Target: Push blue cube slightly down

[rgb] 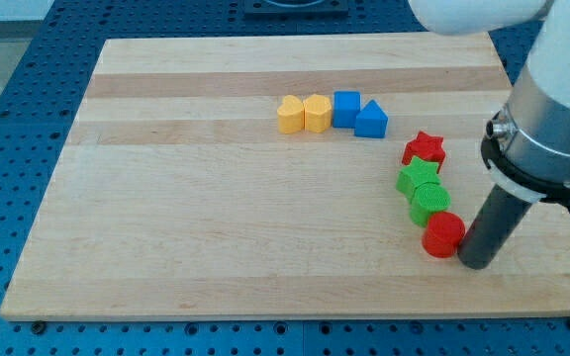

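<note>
The blue cube [346, 109] sits near the top middle of the wooden board [216, 218], in a row with a yellow heart [290, 115] and a yellow hexagon [317, 113] on its left and a blue triangle [371, 121] touching its right. My tip [475, 263] is at the lower right of the board, just right of a red cylinder [444, 234], far below and to the right of the blue cube.
A red star [425, 149], a green star [420, 177] and a green cylinder [430, 203] form a column above the red cylinder. The arm's grey body [552, 129] hangs over the board's right edge.
</note>
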{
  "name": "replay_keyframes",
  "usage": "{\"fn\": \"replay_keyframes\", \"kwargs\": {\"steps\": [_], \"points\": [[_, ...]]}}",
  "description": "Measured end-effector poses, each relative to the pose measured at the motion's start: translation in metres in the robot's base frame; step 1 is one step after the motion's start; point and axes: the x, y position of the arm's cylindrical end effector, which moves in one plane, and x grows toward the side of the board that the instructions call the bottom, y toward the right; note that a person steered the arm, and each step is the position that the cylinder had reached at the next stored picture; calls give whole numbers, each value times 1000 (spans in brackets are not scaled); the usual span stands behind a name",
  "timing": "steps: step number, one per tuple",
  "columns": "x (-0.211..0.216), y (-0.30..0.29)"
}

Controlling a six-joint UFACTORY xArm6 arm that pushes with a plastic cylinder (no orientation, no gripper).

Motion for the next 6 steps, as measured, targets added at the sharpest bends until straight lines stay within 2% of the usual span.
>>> {"fn": "replay_keyframes", "kwargs": {"steps": [2, 3, 4, 6], "points": [[0, 16], [-18, 72], [-70, 97], [-236, 85]]}}
